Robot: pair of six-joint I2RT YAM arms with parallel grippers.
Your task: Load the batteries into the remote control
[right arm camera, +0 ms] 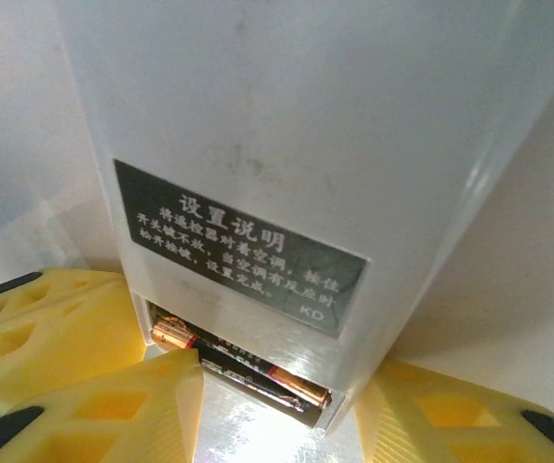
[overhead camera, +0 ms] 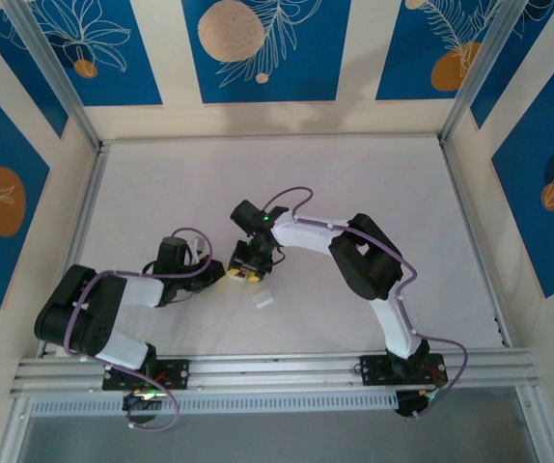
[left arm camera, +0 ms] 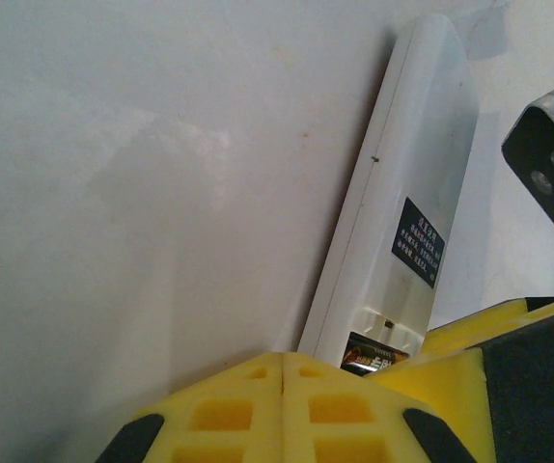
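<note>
The remote control is a white slab lying back-up, with a dark printed label above its open battery compartment. Two batteries with gold-orange ends lie side by side in that compartment. My right gripper is shut on the remote control, one yellow finger on each side of its end. My left gripper is shut with nothing held, its tip beside the compartment end of the remote control, where one battery shows. Both grippers meet left of the table's middle, towards the near edge.
A small loose white squarish piece lies on the white table just in front of the two grippers. Metal rails run along the near edge and both sides. The right wrist's camera housing hangs close by.
</note>
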